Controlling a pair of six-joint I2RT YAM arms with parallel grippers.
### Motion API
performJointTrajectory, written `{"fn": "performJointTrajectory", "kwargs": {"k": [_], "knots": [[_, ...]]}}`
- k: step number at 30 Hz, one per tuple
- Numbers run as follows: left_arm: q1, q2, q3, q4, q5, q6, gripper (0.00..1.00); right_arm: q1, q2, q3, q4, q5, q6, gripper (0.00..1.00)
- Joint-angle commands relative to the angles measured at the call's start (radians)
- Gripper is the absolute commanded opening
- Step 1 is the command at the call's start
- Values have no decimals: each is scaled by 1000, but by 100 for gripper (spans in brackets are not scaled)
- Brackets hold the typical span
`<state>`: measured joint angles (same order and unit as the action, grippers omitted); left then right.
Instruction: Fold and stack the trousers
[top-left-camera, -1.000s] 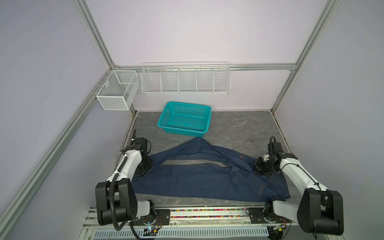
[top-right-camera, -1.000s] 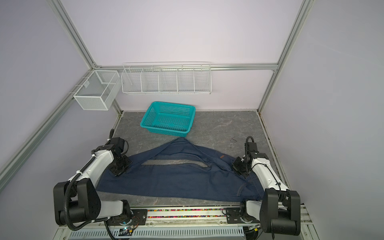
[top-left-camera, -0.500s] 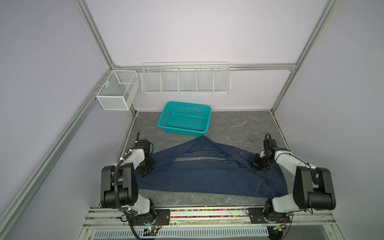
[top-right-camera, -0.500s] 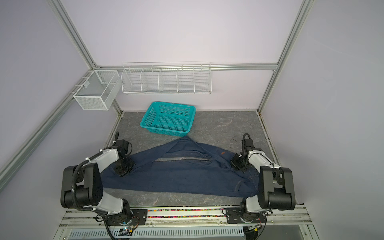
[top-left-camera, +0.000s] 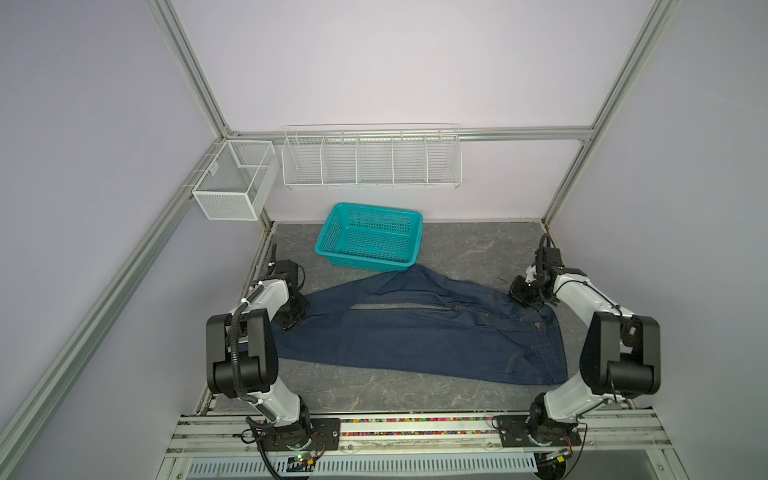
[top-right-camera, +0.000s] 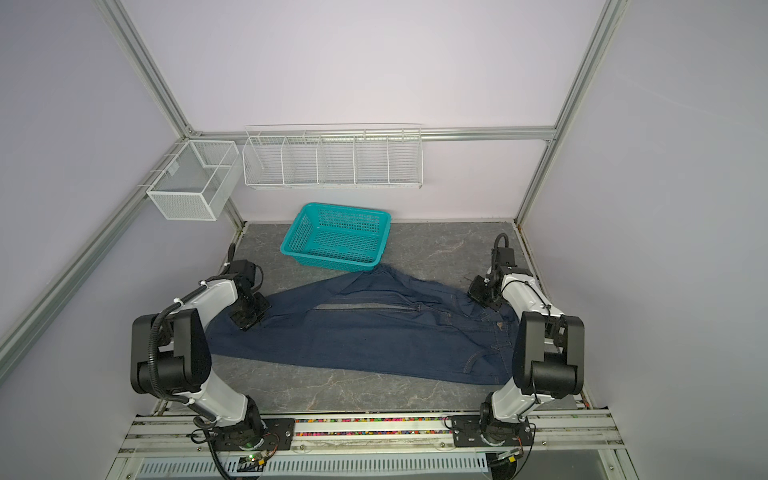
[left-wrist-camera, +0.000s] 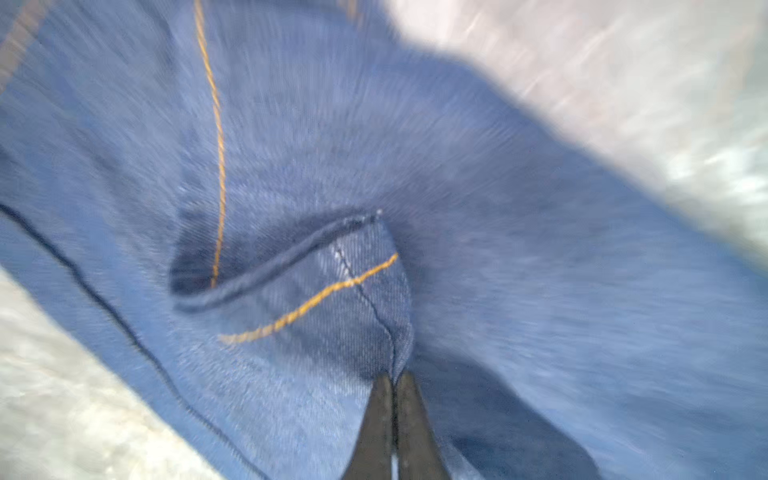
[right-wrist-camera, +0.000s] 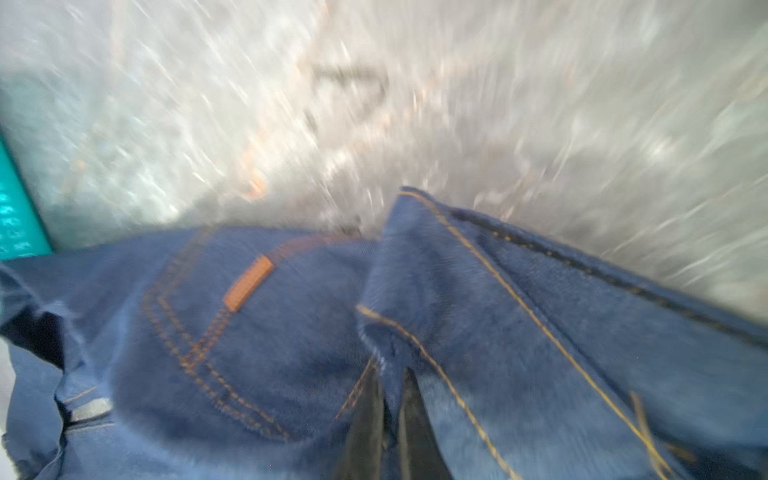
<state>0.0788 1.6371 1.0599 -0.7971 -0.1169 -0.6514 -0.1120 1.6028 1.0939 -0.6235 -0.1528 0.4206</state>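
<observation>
The dark navy trousers (top-left-camera: 415, 340) (top-right-camera: 374, 340) lie spread across the grey table (top-left-camera: 465, 245), legs to the left and waistband to the right in both top views. Their upper layer bunches into a peak that touches the teal basket. My left gripper (top-left-camera: 291, 320) (top-right-camera: 249, 318) is shut on a leg hem, seen pinched between its fingers in the left wrist view (left-wrist-camera: 394, 376). At the waist end my right gripper (top-left-camera: 525, 297) (top-right-camera: 482, 296) is shut on the waistband denim (right-wrist-camera: 390, 374), next to a tan tab (right-wrist-camera: 248, 283) on a pocket.
The teal basket (top-left-camera: 365, 261) (top-right-camera: 332, 262) stands empty behind the trousers, near the back wall. A white wire rack (top-left-camera: 370, 156) and a white mesh box (top-left-camera: 232, 183) hang on the walls above the table. An aluminium rail (top-left-camera: 415, 432) runs along the front edge.
Both grippers kept their hold and pulled the trousers back towards the basket; the right gripper moved further back. The near edge slid away from the front rail and the peak reached the basket.
</observation>
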Motion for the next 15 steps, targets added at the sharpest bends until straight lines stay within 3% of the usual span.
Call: {"fn": "performJointTrajectory", "kwargs": {"k": [1,6,10,14,15], "knots": [[9,-56,111,-99,-104,30,0,-30,-43,65,-97,33,-84,6],[57,-103,197,-143,-258,66,0,-66,-102,130,-142,23,-99,6],[168,-133,181,-92,-212,105,0,-86,-176,110,-100,-20,-96,6],[179,-111,218,-53,-219,179,0,-101,-222,109,-96,-84,-110,6],[218,-102,231,-46,-218,185,0,-105,-233,107,-98,-90,-116,6]]}}
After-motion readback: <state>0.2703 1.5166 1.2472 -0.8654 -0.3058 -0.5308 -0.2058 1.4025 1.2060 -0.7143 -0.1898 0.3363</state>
